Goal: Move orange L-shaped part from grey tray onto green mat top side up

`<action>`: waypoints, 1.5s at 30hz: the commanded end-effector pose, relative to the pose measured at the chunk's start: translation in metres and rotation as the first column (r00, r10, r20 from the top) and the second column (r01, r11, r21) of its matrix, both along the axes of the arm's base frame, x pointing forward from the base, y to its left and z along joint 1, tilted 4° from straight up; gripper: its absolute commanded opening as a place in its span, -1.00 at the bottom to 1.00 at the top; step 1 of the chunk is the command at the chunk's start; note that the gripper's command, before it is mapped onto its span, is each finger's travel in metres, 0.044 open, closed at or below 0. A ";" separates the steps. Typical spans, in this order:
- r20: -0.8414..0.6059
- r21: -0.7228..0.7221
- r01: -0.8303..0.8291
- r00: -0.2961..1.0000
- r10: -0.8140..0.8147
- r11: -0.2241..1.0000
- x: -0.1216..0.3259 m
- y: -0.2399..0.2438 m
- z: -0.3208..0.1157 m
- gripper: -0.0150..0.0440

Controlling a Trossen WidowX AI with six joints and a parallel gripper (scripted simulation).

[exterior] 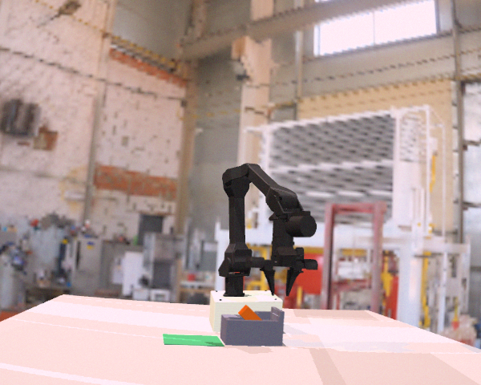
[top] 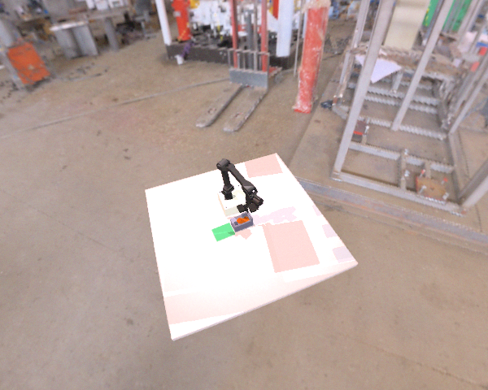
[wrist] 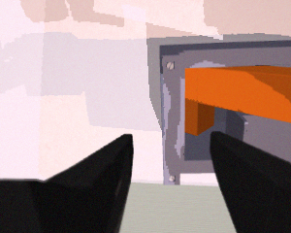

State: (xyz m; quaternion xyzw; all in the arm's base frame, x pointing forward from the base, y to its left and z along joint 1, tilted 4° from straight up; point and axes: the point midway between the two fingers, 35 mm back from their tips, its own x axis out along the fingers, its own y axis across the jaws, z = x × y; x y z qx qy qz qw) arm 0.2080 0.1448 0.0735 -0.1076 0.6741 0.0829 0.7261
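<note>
The orange L-shaped part sits tilted in the grey tray. Its end on the green mat's side is raised above the tray's rim, and its other end is down inside the pocket. My gripper is partly open with nothing between its fingers. It points down and hangs above the tray's end away from the mat, clear of the part. The green mat lies flat beside the tray; it is not visible in the wrist view.
The cream base block of the arm stands just behind the tray. The tray has a higher wall at the end away from the mat. All of these are on the white table.
</note>
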 end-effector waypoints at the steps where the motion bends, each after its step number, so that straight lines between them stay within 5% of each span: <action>1: -0.003 -0.009 -0.004 1.000 0.004 1.000 -0.004 -0.005 0.019 0.12; 32: -0.009 -0.007 0.000 1.000 0.000 1.000 -0.005 -0.004 0.016 0.12; 36: -0.003 0.006 0.188 0.982 -0.188 0.982 0.000 -0.013 0.017 0.46; 40: 0.001 0.040 0.593 0.805 -0.593 0.804 0.011 -0.033 0.019 0.46; 45: -0.018 0.086 0.947 0.311 -0.950 0.309 0.023 -0.062 0.023 0.46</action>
